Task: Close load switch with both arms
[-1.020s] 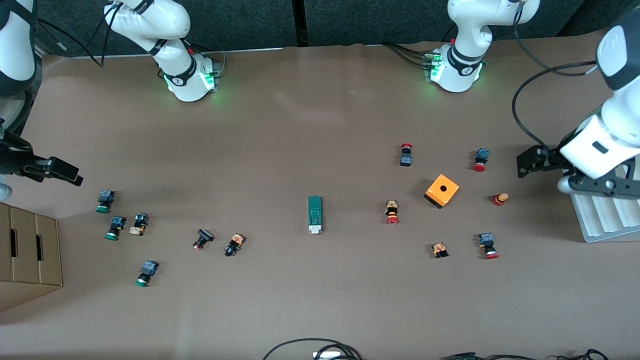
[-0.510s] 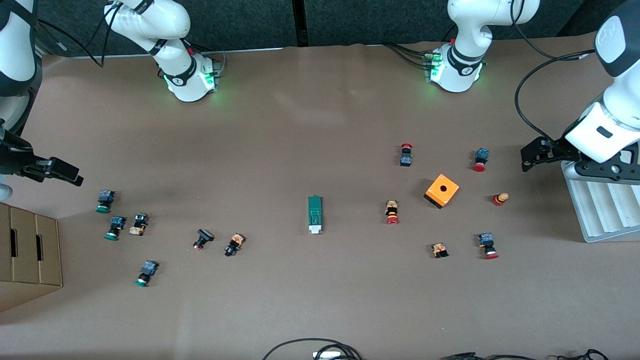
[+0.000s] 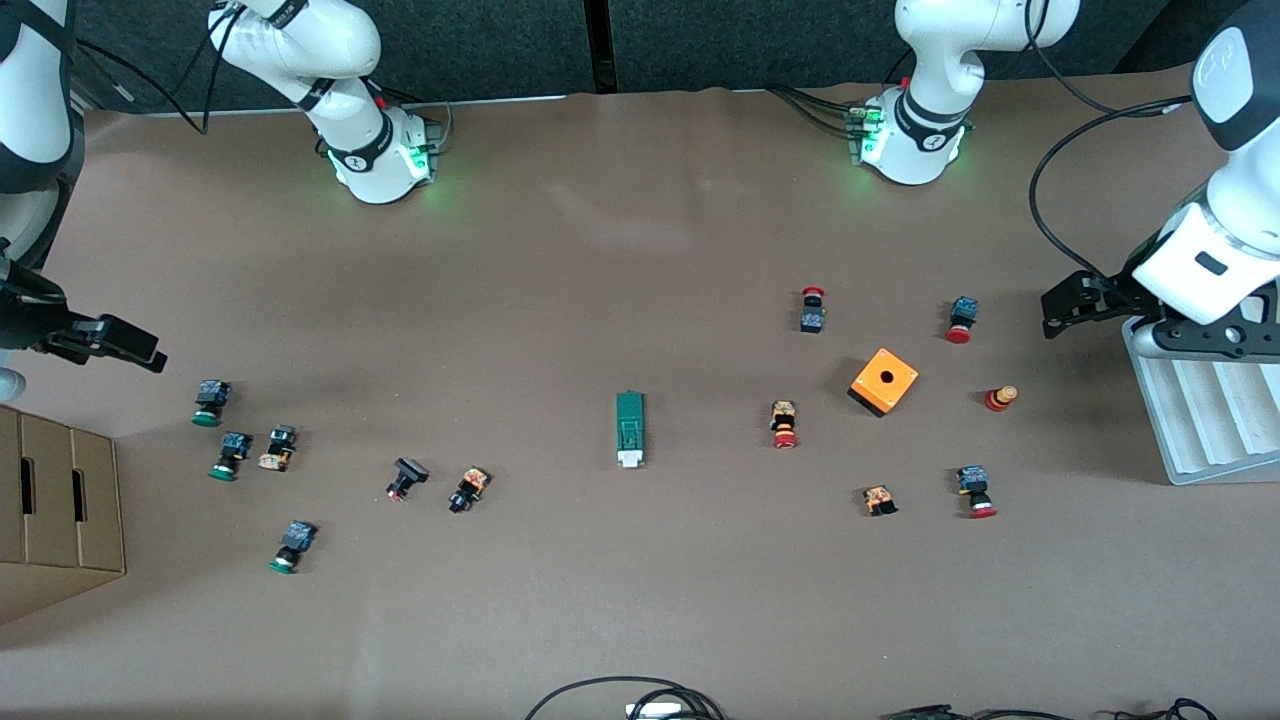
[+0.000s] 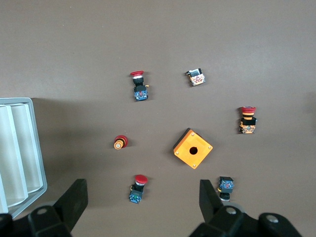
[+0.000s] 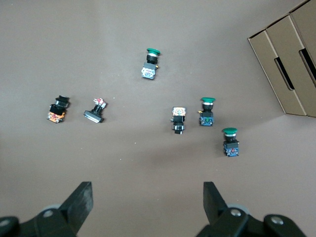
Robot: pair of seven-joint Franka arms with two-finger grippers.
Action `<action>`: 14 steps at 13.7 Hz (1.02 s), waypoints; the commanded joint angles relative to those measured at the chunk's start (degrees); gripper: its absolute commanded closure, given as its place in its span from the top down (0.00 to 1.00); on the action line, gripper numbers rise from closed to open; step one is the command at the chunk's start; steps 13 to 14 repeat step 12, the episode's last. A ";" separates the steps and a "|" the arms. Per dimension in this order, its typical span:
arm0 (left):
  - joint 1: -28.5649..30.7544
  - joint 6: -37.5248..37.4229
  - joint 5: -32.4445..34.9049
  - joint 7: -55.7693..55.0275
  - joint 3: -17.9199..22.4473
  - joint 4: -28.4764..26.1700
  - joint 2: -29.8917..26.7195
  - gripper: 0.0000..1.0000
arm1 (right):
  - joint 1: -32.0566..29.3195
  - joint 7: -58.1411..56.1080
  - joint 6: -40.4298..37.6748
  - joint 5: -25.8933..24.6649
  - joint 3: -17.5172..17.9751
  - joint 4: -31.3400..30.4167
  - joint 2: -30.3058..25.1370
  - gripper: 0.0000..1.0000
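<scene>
The load switch (image 3: pixel 629 428), a narrow dark-green block with a white piece at the end nearer the front camera, lies flat mid-table, and no gripper touches it. It shows in neither wrist view. My left gripper (image 3: pixel 1052 312) hangs open over the table by the white tray at the left arm's end. In the left wrist view, the left gripper (image 4: pixel 142 195) has a red-capped push button (image 4: pixel 138 188) on the table below its wide-apart fingers. My right gripper (image 3: pixel 150 352) hangs open over the right arm's end, and in the right wrist view the right gripper (image 5: pixel 147 196) has only bare table beneath it.
An orange cube with a hole (image 3: pixel 884 381) and several red-capped push buttons (image 3: pixel 784 424) lie toward the left arm's end. Green-capped push buttons (image 3: pixel 229 455) and a cardboard box (image 3: pixel 60 500) are at the right arm's end. A white grooved tray (image 3: pixel 1205 420) sits beside the left gripper.
The left arm has drawn back toward its end of the table and its gripper shifted a little with it, mostly in the first half second. The right arm has not moved.
</scene>
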 commanded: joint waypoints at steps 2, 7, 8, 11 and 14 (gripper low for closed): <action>-0.50 -0.97 0.19 -0.97 0.23 -0.04 -0.82 1.00 | 0.62 0.30 -0.45 -1.66 0.01 1.51 0.76 1.00; -0.50 -0.97 0.19 -0.88 0.23 -0.04 -0.90 1.00 | 0.53 0.38 -0.36 -1.66 0.09 1.34 0.76 1.00; -0.50 -0.89 0.19 -0.79 0.23 -0.04 -0.90 1.00 | 0.53 0.38 -0.36 -1.66 0.09 1.34 0.76 1.00; -0.50 -0.97 0.19 -0.62 0.23 0.05 -0.82 1.00 | 0.62 0.38 -0.36 -1.66 0.09 1.42 0.76 1.00; -0.50 -0.97 0.19 -0.44 0.23 0.05 -0.82 1.00 | 0.62 0.47 -0.45 -1.66 0.09 1.34 0.76 1.00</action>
